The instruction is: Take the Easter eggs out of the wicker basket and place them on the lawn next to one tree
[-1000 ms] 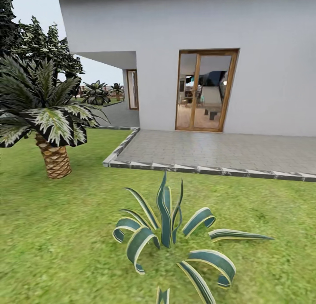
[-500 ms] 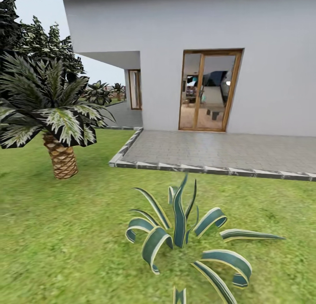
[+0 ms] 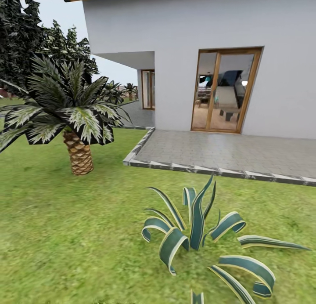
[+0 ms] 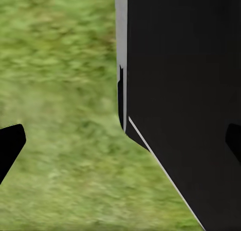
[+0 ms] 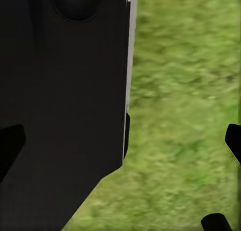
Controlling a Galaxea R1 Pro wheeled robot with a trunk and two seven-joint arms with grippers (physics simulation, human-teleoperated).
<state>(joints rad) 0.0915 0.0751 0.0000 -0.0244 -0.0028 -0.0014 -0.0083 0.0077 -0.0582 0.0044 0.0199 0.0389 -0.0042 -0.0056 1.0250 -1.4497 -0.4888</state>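
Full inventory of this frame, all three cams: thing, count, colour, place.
lawn: one, mottled green, whole foreground; also under both wrist cameras
agave plant: one, teal leaves with cream edges, on the lawn, near right
palm: one, brown scaly trunk, green-white fronds, on the lawn at left
dark trees: a cluster, far left behind the palm
patio: one, grey paving, stone kerb, before the house
house: one, white wall
glass door: one, wooden frame, in the house wall
left gripper: black fingertips apart, over grass
right gripper: black fingertips apart, over grass
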